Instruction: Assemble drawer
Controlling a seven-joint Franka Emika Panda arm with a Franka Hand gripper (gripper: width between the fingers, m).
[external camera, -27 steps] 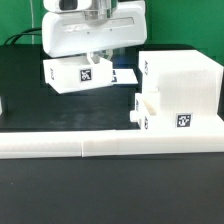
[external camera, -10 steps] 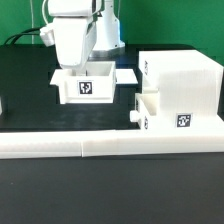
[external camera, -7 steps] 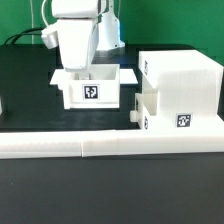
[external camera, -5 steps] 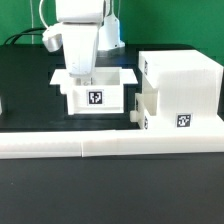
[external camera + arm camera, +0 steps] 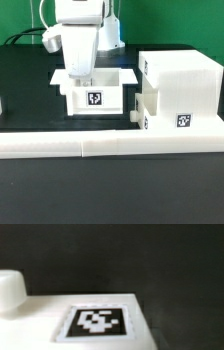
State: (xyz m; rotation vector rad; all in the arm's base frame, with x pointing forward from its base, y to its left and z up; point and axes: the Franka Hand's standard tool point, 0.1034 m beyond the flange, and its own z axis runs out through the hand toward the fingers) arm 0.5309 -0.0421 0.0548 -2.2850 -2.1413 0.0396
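Note:
An open-topped white tray [image 5: 112, 98] of the drawer kit is held above the middle of the black table, its square tag facing the camera. My gripper [image 5: 80, 75] reaches down from above and is shut on the tray's back wall. The tall boxy housing [image 5: 185, 85] stands just to the exterior view's right of the tray, almost touching it. A smaller tray [image 5: 147, 112] with a knob sits in the housing's lower front. The wrist view shows a tagged white face [image 5: 98, 321] close up; my fingers are not visible there.
A long low white border wall [image 5: 110, 147] runs across the front of the table. A small white part [image 5: 2, 104] shows at the exterior view's left edge. The robot's base and cables stand behind the tray.
The tray moved toward the exterior view's right and front, turning so its tag faces the camera. In the last half second the tray moved only slightly.

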